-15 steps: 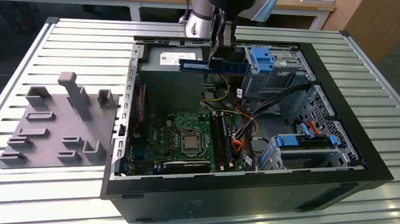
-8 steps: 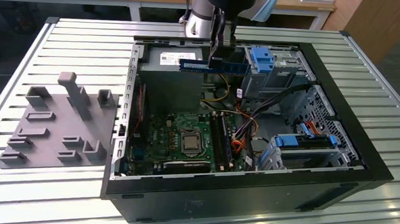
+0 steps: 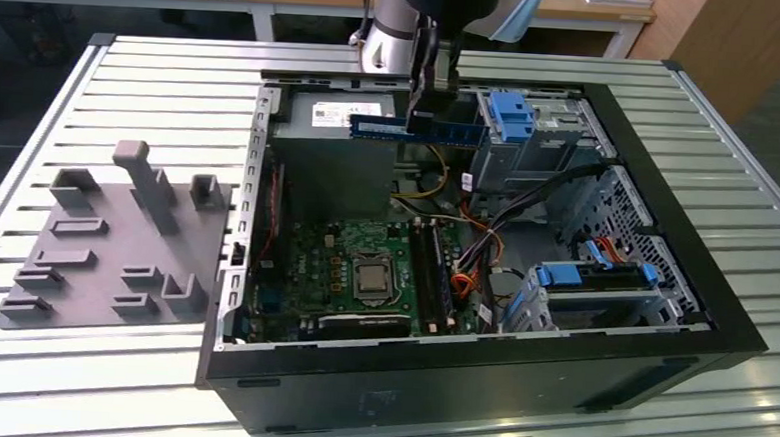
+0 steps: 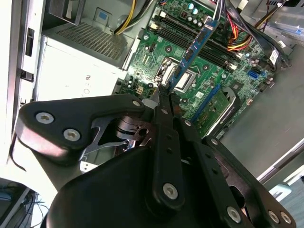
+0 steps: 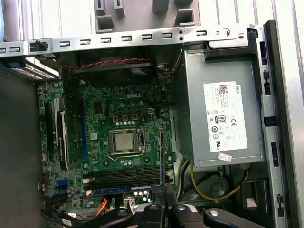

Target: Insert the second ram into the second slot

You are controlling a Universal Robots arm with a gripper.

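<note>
Gripper [image 3: 420, 112] clenched on the second ram [image 3: 435, 132], pinching its long upper edge near the middle. This leaves the contact edge facing down, free for seating.

The stick hangs level above the open computer case [image 3: 488, 394], beside the power supply [image 3: 322, 127] and well apart from the motherboard [image 3: 360, 267]. It is not in any slot.

The stick is a thin, flat, rigid blue board carrying dark chips. The memory slots [image 5: 126, 173] are long, narrow black channels beside the square metal CPU socket [image 5: 126, 142]. A blue strip alongside them may be a seated stick, but this is unclear.
</note>
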